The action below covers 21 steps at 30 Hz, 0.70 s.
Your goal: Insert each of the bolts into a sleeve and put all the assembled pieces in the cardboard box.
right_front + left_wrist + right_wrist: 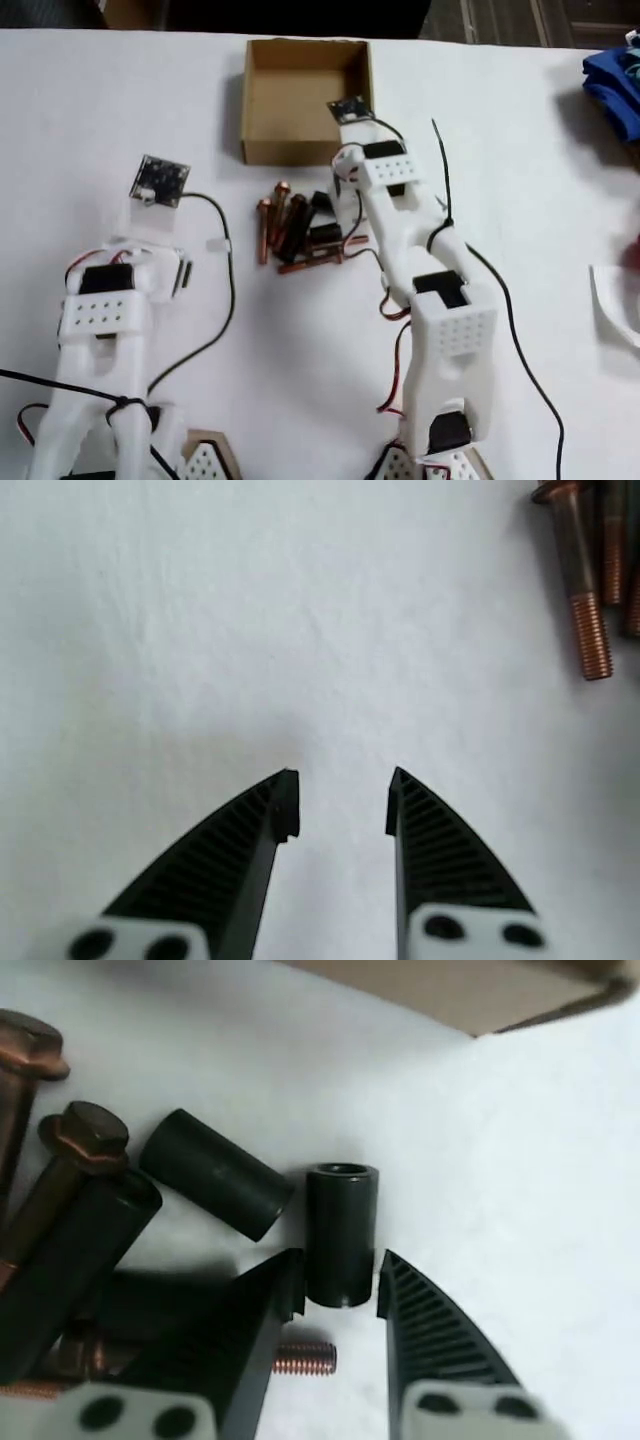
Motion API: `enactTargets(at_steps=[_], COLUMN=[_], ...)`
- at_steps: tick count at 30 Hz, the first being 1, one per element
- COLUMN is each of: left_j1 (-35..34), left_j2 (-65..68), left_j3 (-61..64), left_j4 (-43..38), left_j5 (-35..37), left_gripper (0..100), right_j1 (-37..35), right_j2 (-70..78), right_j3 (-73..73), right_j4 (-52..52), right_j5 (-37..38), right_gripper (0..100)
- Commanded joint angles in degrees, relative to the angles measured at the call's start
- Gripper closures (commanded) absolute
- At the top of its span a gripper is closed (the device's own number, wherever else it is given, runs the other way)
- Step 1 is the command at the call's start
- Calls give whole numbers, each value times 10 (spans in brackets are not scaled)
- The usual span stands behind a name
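The left gripper (pixel 342 800) hangs over bare white table (pixel 200 630), its two dark ribbed jaws parted and holding nothing. Copper bolts (pixel 580 590) lie off to one side of it, well apart from the tips.

The right gripper (pixel 338 1285) is low over the heap of parts, jaws parted, one tip on each side of the near end of a black sleeve (pixel 341 1222) that lies on the table. Just beside that sleeve lies a second black sleeve (pixel 215 1187), at an angle to it. Past it, a hex-headed bolt (pixel 85 1138) lies alongside a third sleeve (pixel 70 1270); it is not inserted.

From above, the heap (pixel 290 232) sits between the two arms. Beyond it stands the open cardboard box (pixel 290 152). Blue cloth (pixel 612 85) lies at the far edge.
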Motion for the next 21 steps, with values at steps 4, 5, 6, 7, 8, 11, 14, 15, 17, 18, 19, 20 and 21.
enactTargets(at_steps=[4,5,6,7,8,11,14,15,17,18,19,20,21], left_j1=[-4,-4,-4,-4,-4,-4,-4,-4,-4,-4,-4,-4,-4], left_j2=[-2,-2,-2,-2,-2,-2,-2,-2,-2,-2,-2,-2,-2], left_j3=[-3,-3,-3,-3,-3,-3,-3,-3,-3,-3,-3,-3,-3], left_j4=[2,2,2,2,2,2,2,2,2,2,2,2,2], left_j5=[-5,-5,-5,-5,-5,-5,-5,-5,-5,-5,-5,-5,-5], left_gripper=[830,830,830,830,830,830,830,830,830,830,830,830,830], right_j1=[-3,-3,-3,-4,-4,-4,-3,-4,-4,-4,-4,-4,-4], right_j2=[-1,-1,-1,0,0,0,14,22,44,57,67,76,82], right_j3=[-57,-58,-60,-62,-63,-61,-64,-66,-76,-83,-92,-105,-119], right_j4=[7,5,4,4,4,-4,-7,-7,-7,-7,-5,-2,7], right_j5=[0,1,1,1,1,1,1,1,1,1,1,1,1], right_gripper=[875,875,875,875,875,875,875,875,875,875,875,875,875])
